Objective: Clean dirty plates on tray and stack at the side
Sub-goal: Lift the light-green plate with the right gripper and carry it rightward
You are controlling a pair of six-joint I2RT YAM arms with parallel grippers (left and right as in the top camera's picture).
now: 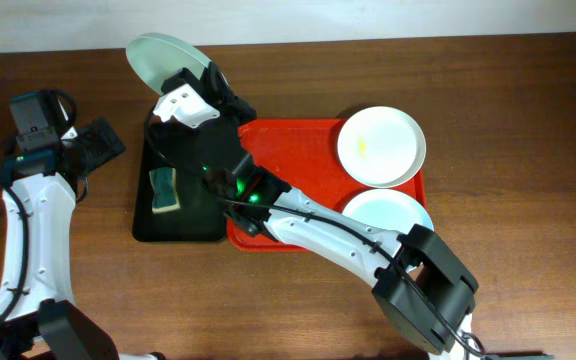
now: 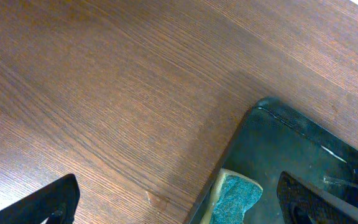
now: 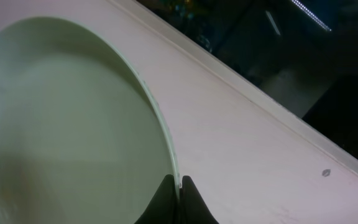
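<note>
Right gripper pinches the tilted pale blue plate by its rim; left gripper spread.

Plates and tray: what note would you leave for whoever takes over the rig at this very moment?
Right gripper: jaws shut on the rim of the held plate, a pale blue one, tilted up above the far end of the black tray.
Left gripper: open, empty, over bare table left of the black tray.
Sponge: lying in the black tray, untouched.
Red tray: holds the white plate, which has a yellow smear, and the second blue plate at its near right corner.
Done: one plate lifted off.
Left: wipe all three and stack them; no stack is in view.
</note>
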